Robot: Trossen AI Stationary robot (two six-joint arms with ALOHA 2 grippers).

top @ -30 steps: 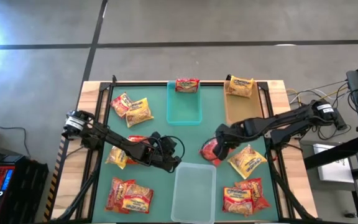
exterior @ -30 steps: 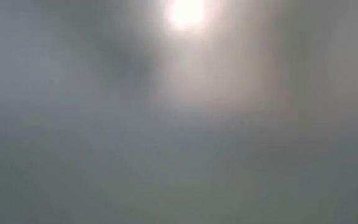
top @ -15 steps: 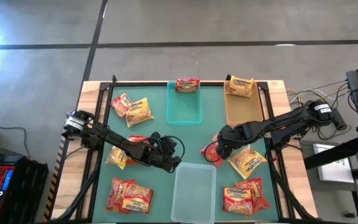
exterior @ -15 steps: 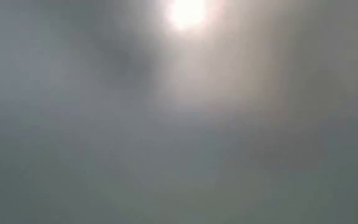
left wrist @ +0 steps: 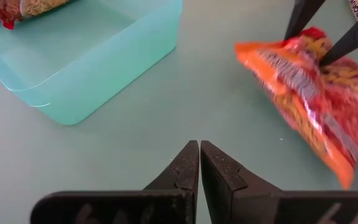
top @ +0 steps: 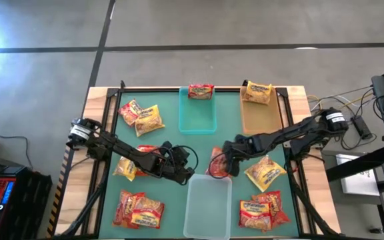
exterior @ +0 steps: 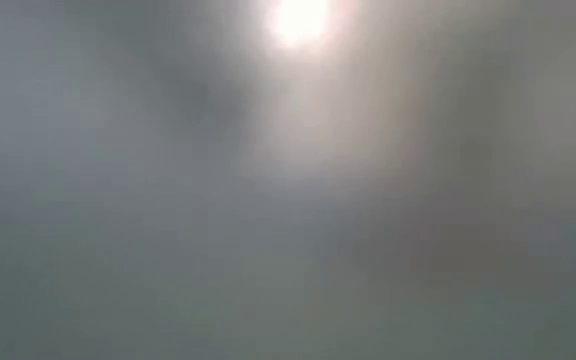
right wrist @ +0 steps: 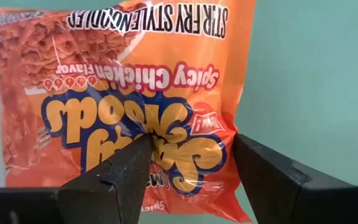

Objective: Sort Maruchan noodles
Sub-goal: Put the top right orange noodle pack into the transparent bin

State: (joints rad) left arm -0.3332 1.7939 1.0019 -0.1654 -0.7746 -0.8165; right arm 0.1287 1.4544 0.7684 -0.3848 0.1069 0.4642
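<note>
The right gripper [top: 223, 162] has its fingers clamped across one end of an orange packet [top: 217, 164], which is just beyond the far right corner of the clear bin [top: 209, 200] at the near middle of the table. In the right wrist view the two fingers pinch the packet [right wrist: 129, 93] at its lower edge, its long axis running straight away from the gripper [right wrist: 188, 165]. So the drop point lies just nearward and a little left of the packet, and the right arm is the one placed to make it.

The clear bin looks empty. The left gripper [top: 191, 175] waits fully closed and holding nothing, just left of that bin; its wrist view shows the fingertips together [left wrist: 199, 163] with the orange packet [left wrist: 309, 93] ahead.

Loose packets lie near right [top: 262, 208], near left [top: 139, 210], and one yellow [top: 266, 172] right of the held packet.

Farther off, two packets [top: 142, 117] sit at the far left. The teal bin [top: 197, 112] carries one red packet [top: 201, 91] on its far rim, and the tan bin [top: 260, 117] carries a yellow packet [top: 257, 93] on its far end.
</note>
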